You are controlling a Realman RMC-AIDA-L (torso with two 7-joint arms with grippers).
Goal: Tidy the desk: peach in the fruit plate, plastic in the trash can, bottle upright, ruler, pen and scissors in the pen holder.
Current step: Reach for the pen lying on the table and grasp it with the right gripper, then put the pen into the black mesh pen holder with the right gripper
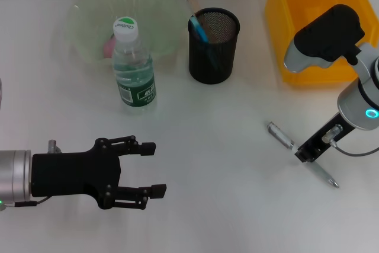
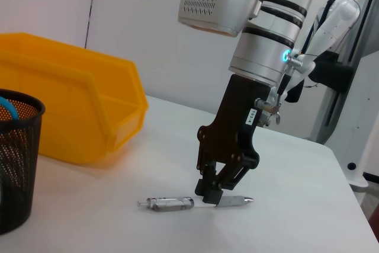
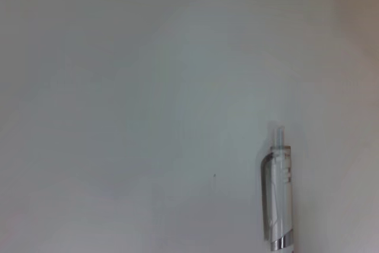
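Right hand (image 2: 214, 197) pointing straight down, clenched around the pen (image 2: 177, 204) on the desk (image 1: 225, 164), left hand (image 1: 155, 168) released

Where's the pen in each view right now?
Head: pen lies on the table at lower right, under the right gripper.
Left wrist: pen at bottom centre, gripper down on it.
Right wrist: clip end at lower right.
Shared landmark: the pen's clip.

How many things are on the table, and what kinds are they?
Water bottle: 1
Green fruit plate: 1
Black mesh pen holder: 1
Yellow bin: 1
Loose pen: 1
Total: 5
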